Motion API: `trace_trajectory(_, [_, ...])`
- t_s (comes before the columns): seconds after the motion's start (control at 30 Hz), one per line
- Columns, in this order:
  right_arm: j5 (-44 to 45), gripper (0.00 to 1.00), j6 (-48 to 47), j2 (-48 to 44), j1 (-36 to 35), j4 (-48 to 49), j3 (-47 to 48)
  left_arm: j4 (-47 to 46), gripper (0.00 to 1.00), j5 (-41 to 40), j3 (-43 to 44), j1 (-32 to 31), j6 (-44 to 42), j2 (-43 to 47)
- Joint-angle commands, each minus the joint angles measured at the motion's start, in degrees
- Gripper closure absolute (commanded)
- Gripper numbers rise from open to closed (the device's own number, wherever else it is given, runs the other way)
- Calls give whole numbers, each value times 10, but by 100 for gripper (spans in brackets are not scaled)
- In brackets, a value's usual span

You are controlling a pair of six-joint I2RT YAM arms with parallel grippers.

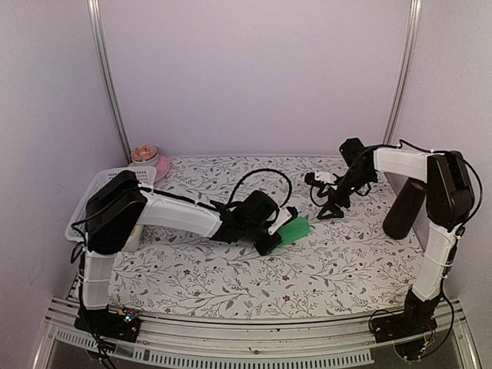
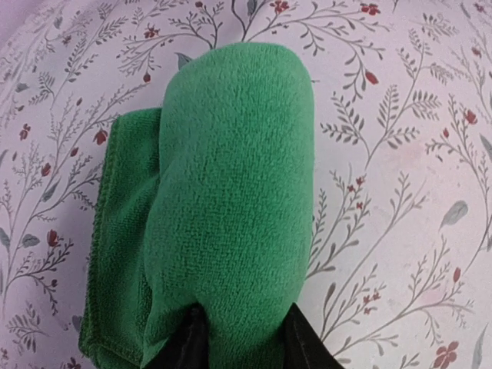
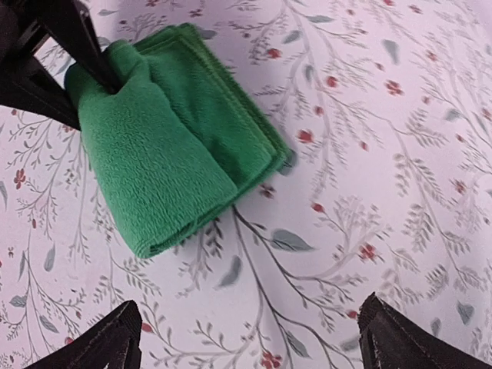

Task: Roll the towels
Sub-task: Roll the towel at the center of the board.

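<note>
The bright green towel [image 1: 294, 230] lies mid-table, mostly rolled into a thick roll with a short flat folded part beside it. It fills the left wrist view [image 2: 231, 200] and shows in the right wrist view [image 3: 165, 146]. My left gripper [image 1: 278, 231] is shut on the near end of the roll, its black fingers [image 2: 188, 342] pinching the cloth. My right gripper [image 1: 332, 209] is open and empty, hovering above the table to the right of the towel, its fingertips [image 3: 104, 342] wide apart. The yellow-lime towel is out of view.
A white mesh basket [image 1: 96, 196] sits at the far left behind my left arm. A pink bowl [image 1: 150, 160] stands at the back left. A dark cylinder [image 1: 403, 209] stands at the right edge. The floral tablecloth [image 1: 231, 277] covers the table.
</note>
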State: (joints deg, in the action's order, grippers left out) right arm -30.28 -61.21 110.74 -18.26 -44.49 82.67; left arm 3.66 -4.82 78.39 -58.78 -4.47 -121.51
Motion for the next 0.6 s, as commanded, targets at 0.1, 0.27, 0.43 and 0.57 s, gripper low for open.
trace_trajectory(0.1, [-13, 1, 35, -112, 40, 109, -74, 181, 75, 112, 98, 22, 178, -102])
trace_trajectory(0.27, [-98, 1, -13, -140, 35, 132, -124, 130, 75, 188, 67, 55, 242, -88])
trace_trajectory(0.43, [-113, 4, -81, -157, -2, 149, -177, 105, 72, 258, 56, 83, 282, -89])
trace_trajectory(0.57, [-97, 6, -109, -153, -37, 172, -200, 113, 72, 294, 69, 101, 289, -99])
